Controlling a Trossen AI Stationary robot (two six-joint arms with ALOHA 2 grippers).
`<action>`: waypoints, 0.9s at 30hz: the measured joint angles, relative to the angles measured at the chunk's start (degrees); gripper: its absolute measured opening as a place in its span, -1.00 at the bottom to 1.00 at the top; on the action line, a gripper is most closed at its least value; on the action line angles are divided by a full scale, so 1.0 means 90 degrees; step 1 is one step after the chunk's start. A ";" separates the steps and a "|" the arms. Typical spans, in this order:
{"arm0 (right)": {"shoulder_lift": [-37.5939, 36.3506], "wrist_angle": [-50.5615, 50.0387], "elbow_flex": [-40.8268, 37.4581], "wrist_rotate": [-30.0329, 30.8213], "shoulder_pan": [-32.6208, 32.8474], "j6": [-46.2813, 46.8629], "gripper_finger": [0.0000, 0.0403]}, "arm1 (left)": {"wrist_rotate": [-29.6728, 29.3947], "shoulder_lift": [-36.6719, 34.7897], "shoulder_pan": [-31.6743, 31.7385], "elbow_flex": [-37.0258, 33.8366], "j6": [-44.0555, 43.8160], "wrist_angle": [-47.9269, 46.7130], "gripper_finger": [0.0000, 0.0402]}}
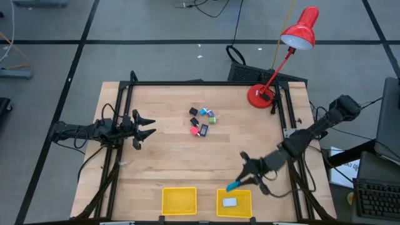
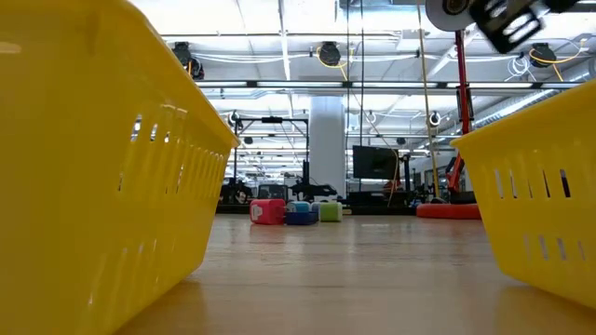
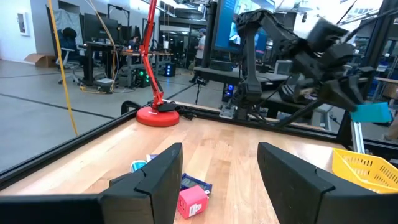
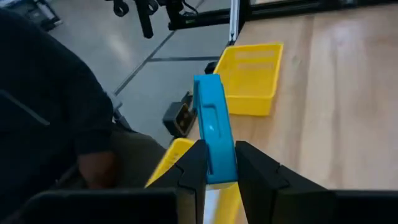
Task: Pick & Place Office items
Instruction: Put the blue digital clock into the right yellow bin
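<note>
My right gripper (image 1: 245, 179) is shut on a light blue office item (image 4: 211, 118) and hangs over the far edge of the right yellow tray (image 1: 245, 211). A white-silver item (image 1: 229, 202) lies in that tray. Several small office items (image 1: 201, 122), pink-red (image 3: 193, 200), blue, green and black, lie clustered on the table's middle. My left gripper (image 1: 147, 127) waits open at the table's left side, level, pointing at the cluster with nothing between its fingers. My right gripper pinches the light blue item by one end (image 4: 219, 167) between its two fingers (image 4: 194, 167). The fingers slant slightly down, coming from the table's right side toward its near edge. The item sticks out beyond the fingertips, lifted clear above the tray.
A second yellow tray (image 1: 179, 201) stands left of the first at the near edge. A red desk lamp (image 1: 259, 95) stands at the far right corner. Black frame rails (image 1: 200, 83) run along the table's edges. Bare wood lies between the cluster and the trays.
</note>
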 joint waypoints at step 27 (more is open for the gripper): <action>0.3307 -0.2623 0.2774 0.1771 0.1324 0.2174 -0.71 | 0.0000 0.0000 0.0000 0.0000 0.0001 0.0000 0.05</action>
